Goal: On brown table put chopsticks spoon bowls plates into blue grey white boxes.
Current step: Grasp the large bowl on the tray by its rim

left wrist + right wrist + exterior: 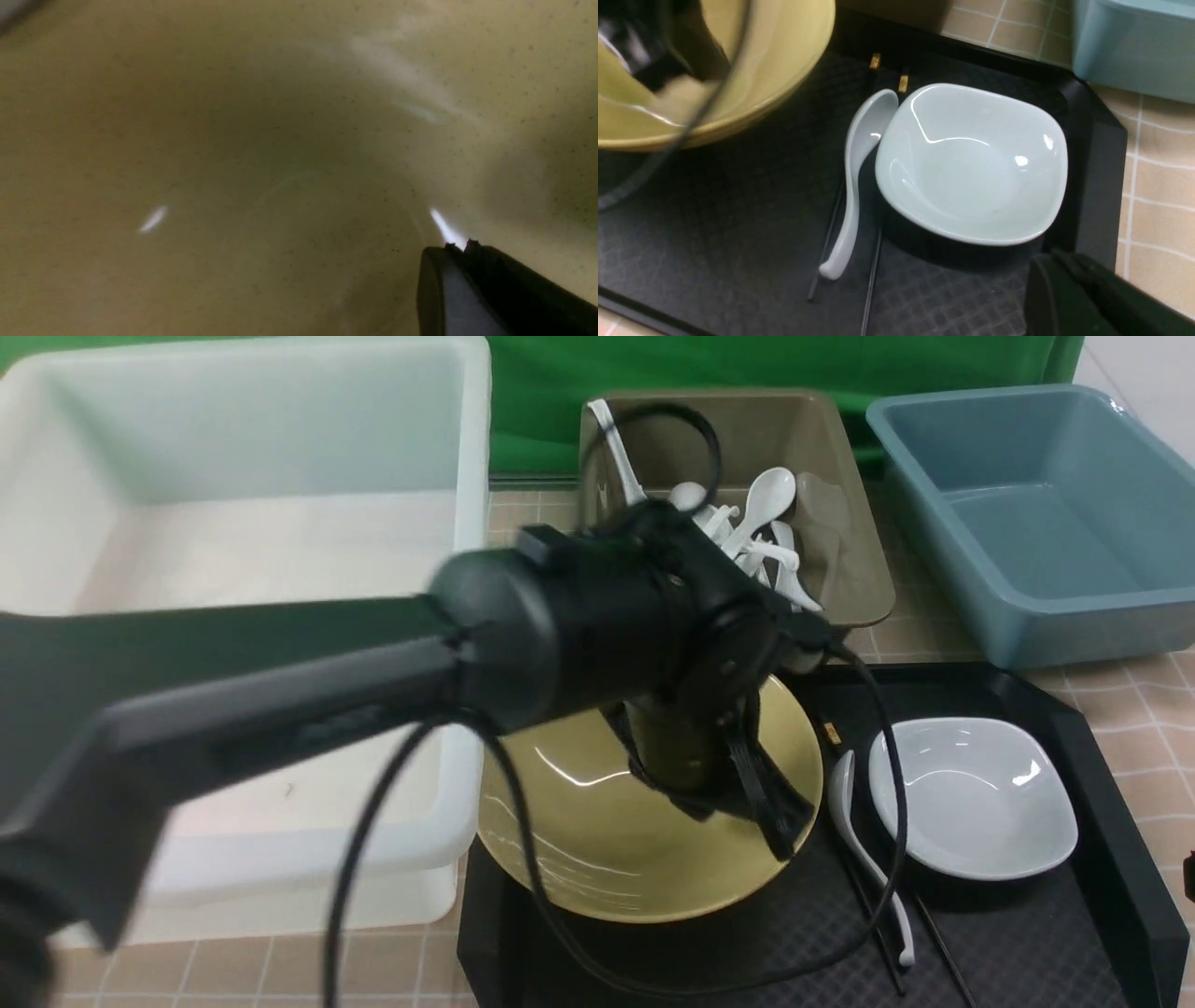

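Note:
The mustard-yellow bowl (597,840) sits on the left side of a black tray. My left gripper (780,826) reaches down into it. In the left wrist view the bowl's glossy inside (233,163) fills the frame, and the left gripper (460,245) is shut with nothing between its tips. The small white bowl (971,163) lies on the tray's right side. The white spoon (852,186) lies beside it on top of the black chopsticks (872,275). My right gripper (1057,255) is shut and empty, held well above the table, to the right of the tray.
The black tray (1102,821) rests on the brown table (1148,775). To its left stands the large white box (233,523), and behind the tray stand the grey box (840,457) holding several white spoons, and the blue box (1036,513). My left arm and its cable cross the front view.

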